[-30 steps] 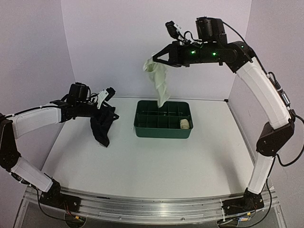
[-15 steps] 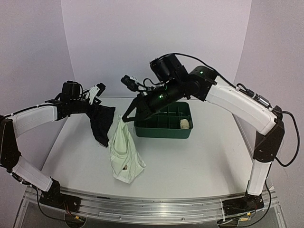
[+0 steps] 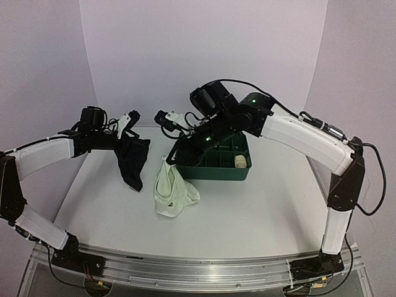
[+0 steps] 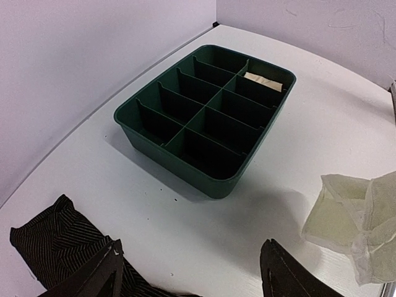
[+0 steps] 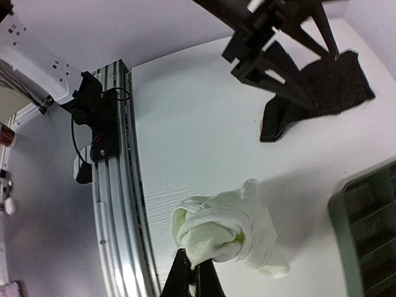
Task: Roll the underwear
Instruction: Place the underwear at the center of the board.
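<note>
A: Where's the cream cloth garment [image 3: 174, 193] rn?
B: Hanging from the right fingers [image 5: 193, 275], which are pinching tight on one end. Its lower part is hanging above the white counter [image 3: 247, 210], just in front of the left corner of the green divided plastic tray [image 3: 213, 172].
A: Long axis?
B: Running from the pinch down and toward the near edge, approx. It's crumpling, so imo it's needing a flat spread before any rolling.
A: And the left side?
B: The left fingers [image 3: 128, 124] are standing wide, w/ nothing between them in the wrist view. The black striped cloth garment [image 3: 131, 164] is lying on the counter below them.
A: Nearer arm for the cream one?
B: Right arm, since it's holding it. The black piece is lying on the counter just left of it, not touching.
A: Tray contents?
B: One small pale cloth roll [image 3: 240, 161] is sitting in the near row's right-end compartment. The other compartments are looking empty.
</note>
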Controlling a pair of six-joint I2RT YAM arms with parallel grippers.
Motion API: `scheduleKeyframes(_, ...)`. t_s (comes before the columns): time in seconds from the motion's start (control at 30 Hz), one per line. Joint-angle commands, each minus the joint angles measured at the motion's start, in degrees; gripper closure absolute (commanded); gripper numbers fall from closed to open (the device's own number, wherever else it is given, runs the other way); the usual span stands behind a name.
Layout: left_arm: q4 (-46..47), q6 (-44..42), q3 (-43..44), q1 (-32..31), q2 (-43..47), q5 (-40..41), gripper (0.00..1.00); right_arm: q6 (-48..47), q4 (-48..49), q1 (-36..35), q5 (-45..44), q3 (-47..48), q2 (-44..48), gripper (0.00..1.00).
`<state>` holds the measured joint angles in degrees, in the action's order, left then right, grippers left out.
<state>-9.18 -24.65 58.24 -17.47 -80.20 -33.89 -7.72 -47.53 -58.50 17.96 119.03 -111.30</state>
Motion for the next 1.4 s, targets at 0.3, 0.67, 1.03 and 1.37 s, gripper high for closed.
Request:
scheduleKeyframes(0.3, -6.93, -11.91, -3.78, -1.98, 4.24, -10.14, 0.26, -21.72, 1.35, 0.38, 9.28, -34.74, 12.0, 1.0)
scheduleKeyframes(0.67, -14.55, -25.65, -14.51, -24.41, 1.9, -5.59, 0.24, -12.06, 10.02, 3.13, -0.36, -56.17, 11.46, 1.0)
scheduleKeyframes(1.03, -7.85, -29.48, -5.92, -27.0, -13.82, 0.72, 0.23, -15.96, 9.91, 3.3, -8.3, -56.4, 10.7, 1.0)
scheduleKeyframes(1.37, -16.06, -38.0, 7.78, -27.33, -28.88, 6.6, 0.26, -19.48, 11.32, 6.23, -12.32, -54.34, 8.04, 1.0)
